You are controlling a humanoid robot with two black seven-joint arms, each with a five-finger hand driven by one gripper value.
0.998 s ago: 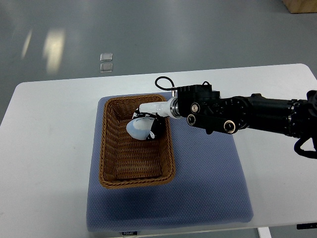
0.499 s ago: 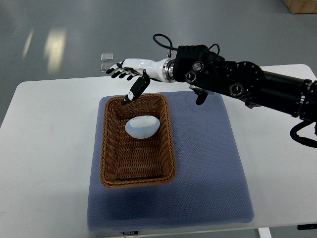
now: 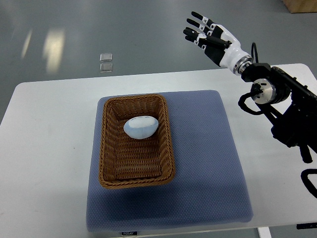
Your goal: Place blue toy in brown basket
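Note:
The blue toy, a pale blue egg-like shape, lies inside the brown wicker basket, in its far half. My right hand is raised high beyond the table's far edge, well to the right of the basket. Its fingers are spread and it holds nothing. The right arm comes in from the right edge. The left arm is out of view.
The basket stands on a blue-grey mat on a white table. Two small clear squares lie on the grey floor behind the table. A brown box corner shows at the top right.
My right hand let go of the blue toy in the basket, lifted out, and swung up and to the right, away from the basket. The toy stays in the basket.

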